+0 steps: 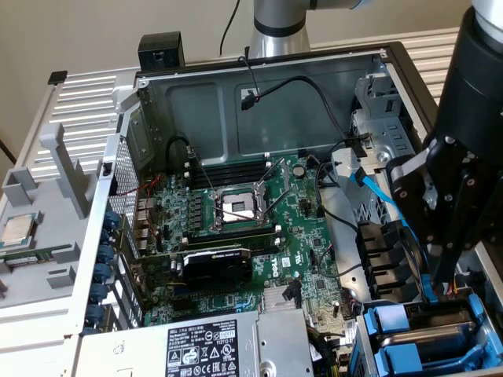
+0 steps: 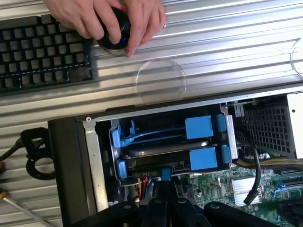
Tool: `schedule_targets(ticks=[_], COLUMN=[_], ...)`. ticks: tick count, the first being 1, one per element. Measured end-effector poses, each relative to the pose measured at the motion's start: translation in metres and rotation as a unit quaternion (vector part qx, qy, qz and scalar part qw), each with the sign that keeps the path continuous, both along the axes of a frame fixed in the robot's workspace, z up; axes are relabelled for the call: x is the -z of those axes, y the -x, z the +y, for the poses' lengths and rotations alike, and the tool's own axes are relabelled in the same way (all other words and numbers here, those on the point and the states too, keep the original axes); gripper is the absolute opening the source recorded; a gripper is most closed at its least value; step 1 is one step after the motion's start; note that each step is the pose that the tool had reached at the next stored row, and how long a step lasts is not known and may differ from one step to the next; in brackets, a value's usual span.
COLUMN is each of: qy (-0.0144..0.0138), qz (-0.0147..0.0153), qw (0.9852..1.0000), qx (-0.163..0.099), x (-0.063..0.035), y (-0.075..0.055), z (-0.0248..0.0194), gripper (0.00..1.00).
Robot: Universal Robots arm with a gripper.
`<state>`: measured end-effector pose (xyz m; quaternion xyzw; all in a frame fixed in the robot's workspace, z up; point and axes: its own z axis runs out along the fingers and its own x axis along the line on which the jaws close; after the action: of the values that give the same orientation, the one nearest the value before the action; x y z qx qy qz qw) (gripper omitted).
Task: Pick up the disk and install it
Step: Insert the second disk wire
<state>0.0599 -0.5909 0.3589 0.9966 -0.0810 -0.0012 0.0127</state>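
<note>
Black pincer (image 2: 163, 201) sits clenched right against the silver hard drive in its bright blue plastic carrier (image 2: 170, 158), already in the case's drive bay. I'd push straight and level so it seats.

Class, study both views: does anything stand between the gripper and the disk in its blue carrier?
Nothing visible does. The shut gripper sits right at the edge of the disk, which lies in the lower slot of the drive bay. Red wires run close beside the fingertips, not across the gap.
</note>
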Motion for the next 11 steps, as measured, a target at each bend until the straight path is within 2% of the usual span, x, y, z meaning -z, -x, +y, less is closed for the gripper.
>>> schedule_targets(ticks=[4,8,11], qy=[0.0000,0.0000,0.0001], qz=[0.0000,0.0000,-0.0001], qw=[1.0000,1.0000,1.0000], qx=[0.000,0.000,0.000], x=[0.0038,0.0051,0.0076], y=[0.0007,0.0010,0.0010], z=[-0.0003,-0.0035,-0.0039], gripper=[0.11,0.11,0.11])
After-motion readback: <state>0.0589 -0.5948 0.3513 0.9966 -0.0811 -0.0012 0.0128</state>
